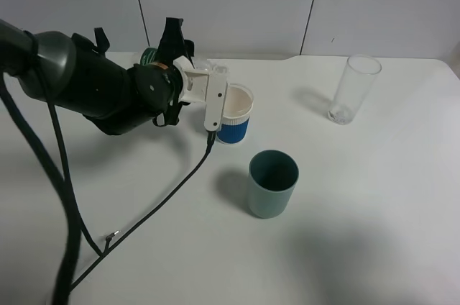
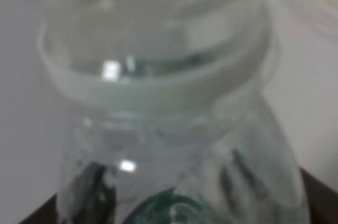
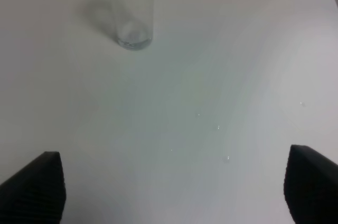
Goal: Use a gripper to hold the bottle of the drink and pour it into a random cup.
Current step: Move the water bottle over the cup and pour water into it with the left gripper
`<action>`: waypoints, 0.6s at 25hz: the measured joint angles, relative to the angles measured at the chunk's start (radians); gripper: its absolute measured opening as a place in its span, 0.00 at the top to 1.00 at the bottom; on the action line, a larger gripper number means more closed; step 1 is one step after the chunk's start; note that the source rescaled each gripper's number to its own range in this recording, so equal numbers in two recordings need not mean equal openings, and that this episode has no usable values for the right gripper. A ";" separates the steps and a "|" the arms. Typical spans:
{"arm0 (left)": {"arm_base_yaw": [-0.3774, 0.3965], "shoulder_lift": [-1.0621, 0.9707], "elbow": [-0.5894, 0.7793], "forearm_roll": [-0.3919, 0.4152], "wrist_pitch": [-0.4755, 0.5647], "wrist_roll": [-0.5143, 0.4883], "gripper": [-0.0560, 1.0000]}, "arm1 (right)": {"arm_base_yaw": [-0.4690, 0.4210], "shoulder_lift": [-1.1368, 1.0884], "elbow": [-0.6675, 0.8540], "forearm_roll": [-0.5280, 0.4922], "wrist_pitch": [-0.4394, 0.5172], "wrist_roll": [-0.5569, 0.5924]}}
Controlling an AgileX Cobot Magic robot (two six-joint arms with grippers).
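left gripper [image 1: 175,52]: pressed onto the bottle [image 1: 208,69], black fingers pinching its body; arm reaches in from the desk's left edge
bottle: clear plastic with a green label band; off the desk, tipped steeply on its side; neck points at the paper cup [image 1: 236,113], mouth just beside and above the rim; left wrist view shows its neck ring and shoulder blurred and very close [image 2: 169,102]
paper cup: white with a blue ribbed band; upright, near the far edge, left of the desk's middle
right gripper [image 3: 171,187]: spread wide, holding nothing; over bare desk [image 1: 374,197]
grey-green cup [image 1: 273,183]: upright near the desk's middle, on the front side of the paper cup, apart from it
glass tumbler [image 1: 356,89]: tall, clear, upright toward the far right corner
droplets [image 3: 217,127]: a few specks on the desk in front of the right gripper
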 joint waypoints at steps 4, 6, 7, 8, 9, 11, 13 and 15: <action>-0.007 0.005 0.000 -0.003 -0.013 0.026 0.94 | 0.000 0.000 0.000 0.000 0.000 0.000; -0.011 0.005 0.000 -0.003 -0.013 0.030 0.94 | 0.000 0.000 0.000 0.000 0.000 0.000; -0.012 0.005 0.000 -0.004 -0.013 0.030 0.94 | 0.000 0.000 0.000 0.000 0.000 0.000; -0.013 0.005 0.000 -0.004 -0.013 0.030 0.94 | 0.000 0.000 0.000 0.000 0.000 0.000; -0.014 0.005 0.000 -0.005 -0.013 0.031 0.94 | 0.000 0.000 0.000 0.000 0.000 0.000; -0.014 0.005 0.000 -0.005 -0.013 0.033 0.94 | 0.000 0.000 0.000 0.000 0.000 0.000; -0.014 0.005 -0.001 -0.013 -0.013 0.036 0.94 | 0.000 0.000 0.000 0.000 0.000 0.000; -0.014 0.005 -0.002 -0.017 -0.013 0.042 0.94 | 0.000 0.000 0.000 0.000 0.000 0.000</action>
